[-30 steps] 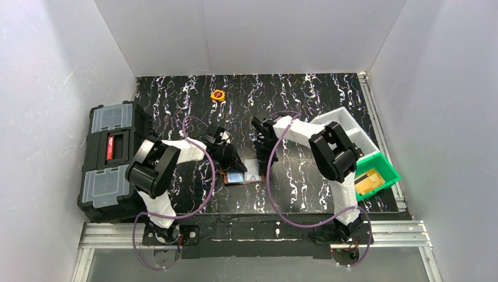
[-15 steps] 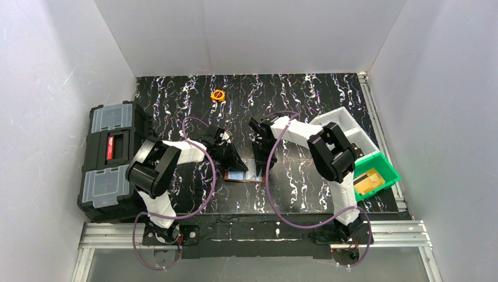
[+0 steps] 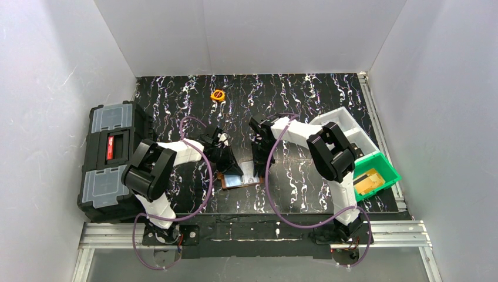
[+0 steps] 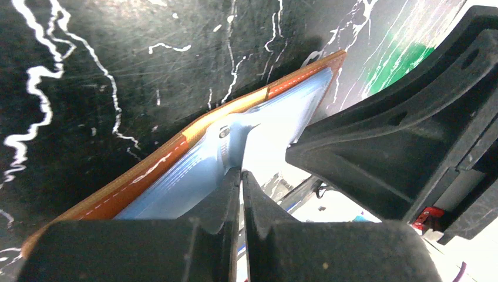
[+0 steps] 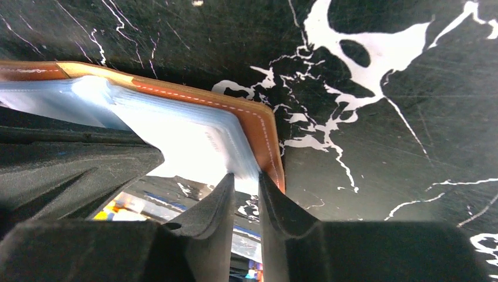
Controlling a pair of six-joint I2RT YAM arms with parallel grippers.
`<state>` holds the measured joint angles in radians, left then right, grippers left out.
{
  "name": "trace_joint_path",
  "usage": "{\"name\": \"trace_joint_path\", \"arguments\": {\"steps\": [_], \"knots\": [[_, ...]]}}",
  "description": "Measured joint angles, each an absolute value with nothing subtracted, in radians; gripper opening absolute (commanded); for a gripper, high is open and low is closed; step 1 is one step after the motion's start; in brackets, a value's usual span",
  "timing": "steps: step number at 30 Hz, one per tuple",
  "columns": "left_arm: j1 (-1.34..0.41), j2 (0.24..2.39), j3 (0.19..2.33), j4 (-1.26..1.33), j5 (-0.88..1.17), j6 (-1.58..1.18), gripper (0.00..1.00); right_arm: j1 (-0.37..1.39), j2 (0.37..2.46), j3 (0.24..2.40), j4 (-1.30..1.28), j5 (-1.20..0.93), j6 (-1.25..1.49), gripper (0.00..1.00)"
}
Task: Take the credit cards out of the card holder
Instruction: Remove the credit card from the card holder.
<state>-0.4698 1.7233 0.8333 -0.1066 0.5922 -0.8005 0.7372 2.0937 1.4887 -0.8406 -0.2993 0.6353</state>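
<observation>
While the shut left pincer (image 4: 241, 176) seems to steady the brown leather card holder (image 4: 147, 169), the right pincer (image 5: 258, 177) noses its corner. Its jaws stand slightly parted, empty.

The left gripper (image 4: 241, 174) has its fingers pressed together, the tips meeting the pale blue clear pocket of the card holder (image 4: 176, 179) just ahead. The holder's brown stitched edge runs to their left over the black marbled table (image 4: 88, 70). A black ribbed housing (image 4: 399, 129) looms to their right.
</observation>
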Motion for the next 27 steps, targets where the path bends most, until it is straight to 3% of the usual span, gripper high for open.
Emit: {"name": "trace_joint_path", "arguments": {"steps": [11, 27], "knots": [[-0.434, 1.722, 0.859, -0.196, 0.611, -0.727, 0.0, 0.706, 2.088, 1.441, -0.77, -0.391, 0.679, 0.15], [-0.397, 1.727, 0.905, -0.301, 0.617, -0.654, 0.0, 0.699, 2.088, 1.43, -0.735, -0.41, 0.693, 0.13]]}}
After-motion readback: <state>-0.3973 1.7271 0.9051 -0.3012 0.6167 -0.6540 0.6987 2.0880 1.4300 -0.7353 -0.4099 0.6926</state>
